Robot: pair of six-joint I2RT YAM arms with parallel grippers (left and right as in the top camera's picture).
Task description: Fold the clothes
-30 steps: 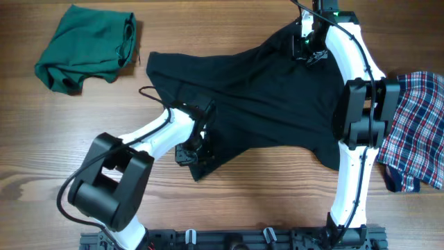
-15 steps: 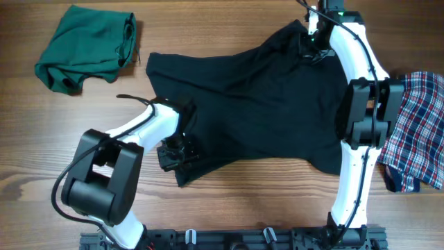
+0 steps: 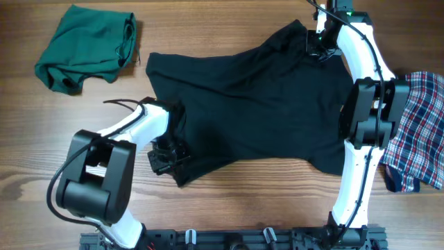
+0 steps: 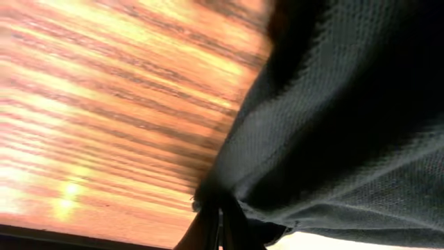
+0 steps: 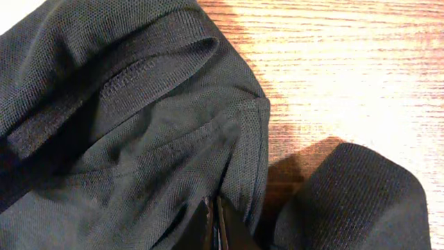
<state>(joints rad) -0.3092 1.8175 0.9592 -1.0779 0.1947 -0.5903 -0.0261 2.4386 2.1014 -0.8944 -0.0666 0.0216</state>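
A black shirt [image 3: 257, 104] lies spread across the middle of the wooden table. My left gripper [image 3: 168, 158] is shut on the shirt's lower left corner; the left wrist view shows the fingertips [image 4: 220, 226] pinching the dark fabric [image 4: 333, 125] just above the wood. My right gripper [image 3: 318, 47] is shut on the shirt's upper right edge near the collar; the right wrist view shows the closed fingers [image 5: 215, 223] clamped on a fold of the shirt [image 5: 125, 139]. A crumpled green garment [image 3: 87, 48] lies at the far left. A plaid garment [image 3: 416, 132] lies at the right edge.
Bare wood [image 3: 55, 153] surrounds the shirt on the left and front. The arm bases stand on a black rail [image 3: 229, 239] at the table's near edge.
My left gripper has dragged the shirt's lower left corner leftwards. My right gripper has shifted right and slightly away with the collar edge, stretching the shirt flatter.
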